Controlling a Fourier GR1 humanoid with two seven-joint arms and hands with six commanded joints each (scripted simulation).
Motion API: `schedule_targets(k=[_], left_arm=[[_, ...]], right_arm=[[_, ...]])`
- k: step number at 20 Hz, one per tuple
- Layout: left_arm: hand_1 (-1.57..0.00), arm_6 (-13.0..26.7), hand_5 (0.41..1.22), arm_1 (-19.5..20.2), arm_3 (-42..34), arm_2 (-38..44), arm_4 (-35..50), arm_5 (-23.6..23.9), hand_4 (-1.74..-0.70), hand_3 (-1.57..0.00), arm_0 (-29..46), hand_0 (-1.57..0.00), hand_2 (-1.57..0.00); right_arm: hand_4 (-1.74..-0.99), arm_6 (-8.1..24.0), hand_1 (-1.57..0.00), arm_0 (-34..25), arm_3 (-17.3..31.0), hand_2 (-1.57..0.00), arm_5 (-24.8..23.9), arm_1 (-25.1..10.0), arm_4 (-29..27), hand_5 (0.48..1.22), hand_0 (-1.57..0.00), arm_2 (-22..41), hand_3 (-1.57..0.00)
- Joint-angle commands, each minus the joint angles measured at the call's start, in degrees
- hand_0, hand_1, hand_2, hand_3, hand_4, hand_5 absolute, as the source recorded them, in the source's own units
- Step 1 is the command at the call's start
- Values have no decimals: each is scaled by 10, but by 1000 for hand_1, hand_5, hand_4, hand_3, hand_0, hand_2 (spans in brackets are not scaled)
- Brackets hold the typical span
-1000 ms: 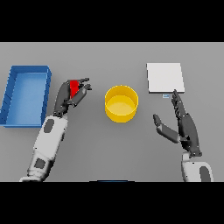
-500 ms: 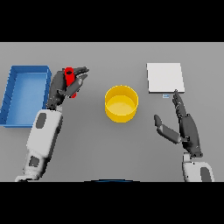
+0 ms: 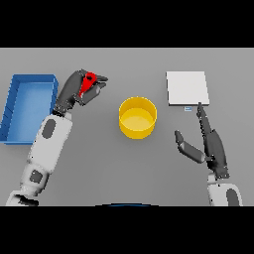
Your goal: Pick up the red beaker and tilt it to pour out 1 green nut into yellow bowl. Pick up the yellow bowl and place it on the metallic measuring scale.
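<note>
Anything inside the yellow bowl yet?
The yellow bowl shows only its own yellow bottom; no green nut is visible in it. The red beaker is in the left hand, whose fingers cover its contents.

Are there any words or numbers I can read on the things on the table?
None can be read.
The measuring scale has a small pale panel on its front edge, but whatever is on it is too small to read.
The red beaker, yellow bowl and blue bin show no writing.

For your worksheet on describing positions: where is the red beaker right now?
In the head view the red beaker sits in the left hand, left of the yellow bowl and right of the blue bin.
</note>
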Motion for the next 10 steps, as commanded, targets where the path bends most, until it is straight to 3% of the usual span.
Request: schedule_targets(k=[1,10], left_arm=[[-1566,10,1120,10,1,-14,-19,-6,-1735,-1565,-8,-1566,-1567],[-1570,89,1174,55,13,-170,-210,-74,-1740,-1570,-101,-1570,-1570]], right_arm=[[-1194,8,1,-6,6,1,-2,4,1,658,1,2,1],[-1183,13,1,1,-12,1,5,7,-2,671,1,7,1]])
